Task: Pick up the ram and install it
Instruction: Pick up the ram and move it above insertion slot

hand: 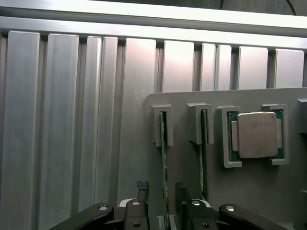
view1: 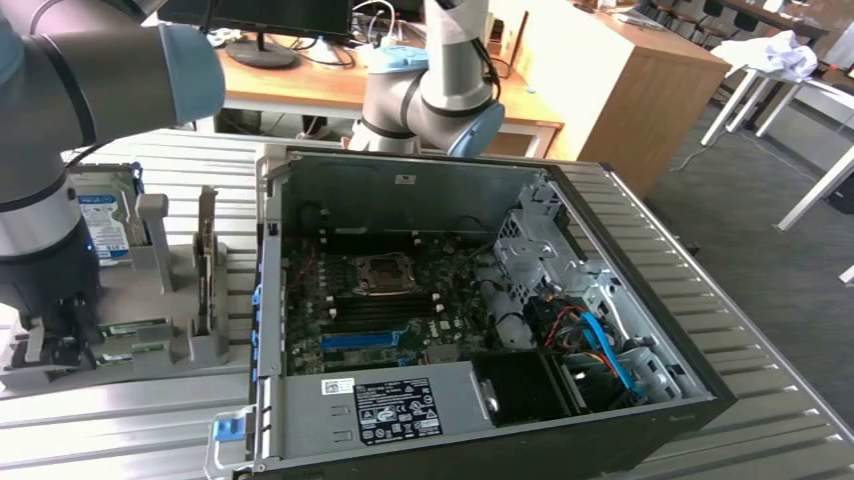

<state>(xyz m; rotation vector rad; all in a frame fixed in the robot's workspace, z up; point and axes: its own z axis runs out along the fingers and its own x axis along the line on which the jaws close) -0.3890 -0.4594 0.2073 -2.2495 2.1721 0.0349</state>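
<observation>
Ribbed metal worktop (hand: 62, 120). Ram (hand: 164, 158) stands on edge in the grey holder's (hand: 249, 191) outermost slot. End effector (hand: 161, 194) spread, astride it. Probably light, stiff, fragile; pinch the flat faces.

You are looking at a robotics lab sharing an office room: a robot arm (view1: 447, 95) is hanging over a ribbed aluminium table (view1: 134, 430), where an opened computer case (view1: 400, 185) is lying with its motherboard (view1: 387, 310) exposed. Behind it, a wooden desk (view1: 300, 85) is carrying a monitor (view1: 274, 20) (ordinary office furniture), and grey carpet (view1: 787, 270) is covering the floor.
</observation>
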